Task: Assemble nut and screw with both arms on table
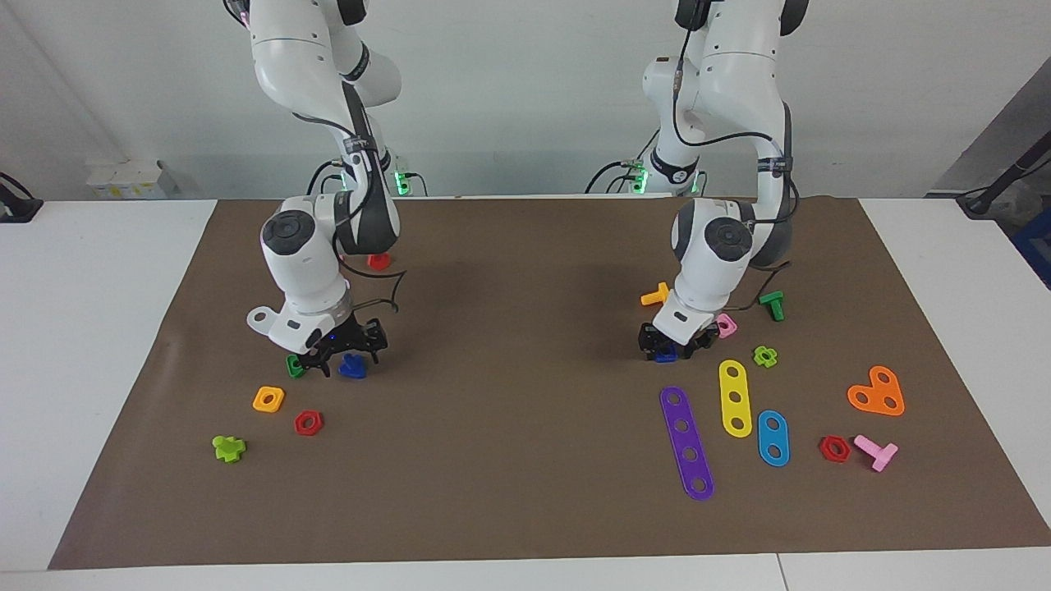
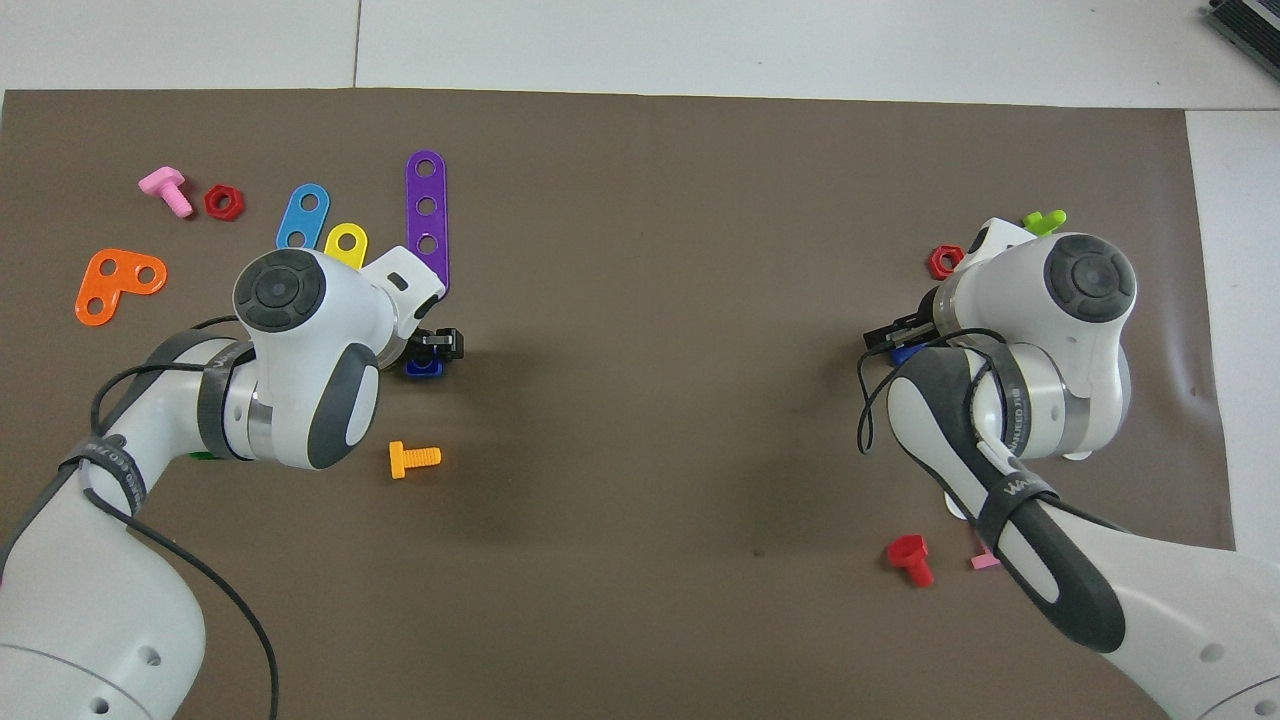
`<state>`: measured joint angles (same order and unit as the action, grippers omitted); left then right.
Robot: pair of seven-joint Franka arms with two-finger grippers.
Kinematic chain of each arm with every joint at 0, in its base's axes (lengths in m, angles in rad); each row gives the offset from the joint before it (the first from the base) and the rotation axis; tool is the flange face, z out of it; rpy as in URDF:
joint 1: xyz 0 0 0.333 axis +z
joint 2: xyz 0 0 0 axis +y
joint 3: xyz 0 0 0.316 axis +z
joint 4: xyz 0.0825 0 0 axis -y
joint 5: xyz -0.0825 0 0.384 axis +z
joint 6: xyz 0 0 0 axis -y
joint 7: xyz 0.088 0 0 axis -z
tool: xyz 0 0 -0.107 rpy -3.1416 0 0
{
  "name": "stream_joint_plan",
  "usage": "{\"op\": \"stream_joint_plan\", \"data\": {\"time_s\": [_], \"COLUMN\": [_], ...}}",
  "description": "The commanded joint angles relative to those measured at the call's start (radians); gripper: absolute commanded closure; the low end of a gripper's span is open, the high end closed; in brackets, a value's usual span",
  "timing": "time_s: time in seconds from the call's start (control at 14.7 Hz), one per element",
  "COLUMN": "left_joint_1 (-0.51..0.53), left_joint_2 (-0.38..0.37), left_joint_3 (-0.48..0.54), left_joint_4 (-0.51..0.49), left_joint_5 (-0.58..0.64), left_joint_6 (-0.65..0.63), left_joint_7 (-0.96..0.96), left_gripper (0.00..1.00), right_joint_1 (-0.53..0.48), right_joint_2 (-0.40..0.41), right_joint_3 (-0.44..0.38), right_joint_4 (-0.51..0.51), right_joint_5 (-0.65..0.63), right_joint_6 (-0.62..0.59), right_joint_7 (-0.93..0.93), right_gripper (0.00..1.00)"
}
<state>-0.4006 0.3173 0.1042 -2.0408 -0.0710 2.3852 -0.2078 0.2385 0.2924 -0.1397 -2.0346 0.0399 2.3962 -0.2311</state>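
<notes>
Left pincer (image 1: 667,351) straddling nut (image 1: 664,354) on tabletop (image 1: 525,492); right pincer (image 1: 348,357) open above screw (image 1: 354,367). Each arm taking 1 part for mating. Cannot tell whether left is gripping; right is not gripping yet.

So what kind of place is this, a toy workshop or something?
More likely a robotics lab or test bench. Two white arms work over a brown mat on a white table, with bright plastic toy parts such as a purple strip scattered about, and cables trail by a plain wall.
</notes>
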Motion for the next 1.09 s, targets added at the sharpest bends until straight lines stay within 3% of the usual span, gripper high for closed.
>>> {"op": "stream_joint_plan", "data": {"time_s": [0.0, 0.14, 0.27, 0.61, 0.81, 0.88, 0.95, 1.02], "left_joint_1": [-0.017, -0.029, -0.029, -0.03, -0.029, -0.027, -0.027, -0.024], "left_joint_2": [-0.021, -0.024, -0.023, -0.021, -0.017, -0.015, -0.006, -0.001], "left_joint_3": [0.014, 0.014, 0.015, 0.015, 0.015, 0.015, 0.015, 0.015], "left_joint_4": [-0.033, -0.029, -0.027, -0.016, 0.022, 0.056, 0.098, 0.137], "left_joint_5": [-0.015, -0.015, -0.015, -0.015, -0.015, -0.015, -0.016, -0.018], "left_joint_6": [-0.003, -0.034, -0.034, -0.035, -0.063, -0.095, -0.136, -0.179], "left_joint_7": [-0.004, -0.007, -0.009, -0.005, -0.007, -0.007, -0.009, -0.012], "left_gripper": [0.31, 0.36, 0.45, 0.97, 1.0, 1.0, 1.0, 1.0], "right_joint_1": [-0.013, -0.015, -0.016, -0.024, -0.024, -0.024, -0.021, -0.019], "right_joint_2": [-0.015, -0.016, -0.019, -0.022, -0.022, -0.022, -0.021, -0.018], "right_joint_3": [0.006, 0.006, 0.006, 0.006, 0.006, 0.006, 0.006, 0.006], "right_joint_4": [-0.033, -0.033, -0.033, -0.033, -0.033, -0.032, -0.032, -0.024], "right_joint_5": [0.023, 0.023, 0.023, 0.023, 0.023, 0.023, 0.025, 0.025], "right_joint_6": [0.006, -0.008, -0.026, -0.043, -0.04, -0.037, -0.035, -0.029], "right_joint_7": [-0.051, -0.051, -0.053, -0.07, -0.071, -0.07, -0.053, -0.036], "right_gripper": [0.45, 0.54, 0.56, 0.57, 0.75, 0.94, 1.0, 1.0]}}
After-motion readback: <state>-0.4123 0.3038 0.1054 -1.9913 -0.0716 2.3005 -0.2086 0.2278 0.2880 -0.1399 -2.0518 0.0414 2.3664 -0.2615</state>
